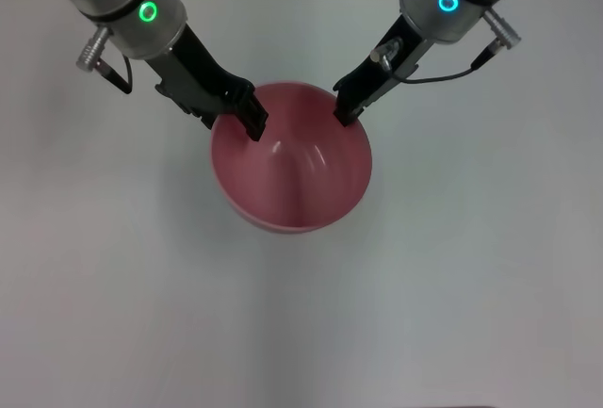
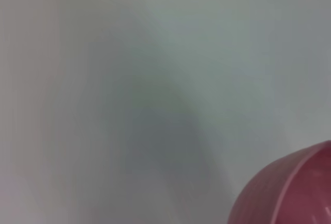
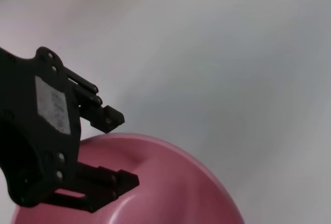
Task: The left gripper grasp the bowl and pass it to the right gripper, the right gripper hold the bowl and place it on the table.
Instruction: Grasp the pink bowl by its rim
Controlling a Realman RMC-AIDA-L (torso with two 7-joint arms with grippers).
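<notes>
Bowl: the pink bowl (image 1: 290, 165) is held up over the middle of the table (image 1: 490, 276), nearer the far edge, its open mouth tipped toward the head camera.
Left gripper: the left gripper (image 1: 247, 118) sits on the bowl's far-left rim; in the right wrist view its fingers (image 3: 107, 119) straddle that rim, one outside and one inside, though they look spread rather than pressed in, so a firm pinch cannot be confirmed.
Right gripper: the right gripper (image 1: 350, 106) meets the far-right rim, opposite the left; it has clamped on the thin rim wall.
Key relation: both grippers are on opposite sides of the rim, bowl between them.
Judgement: handover underway; the left can let go now that the right grips.
</notes>
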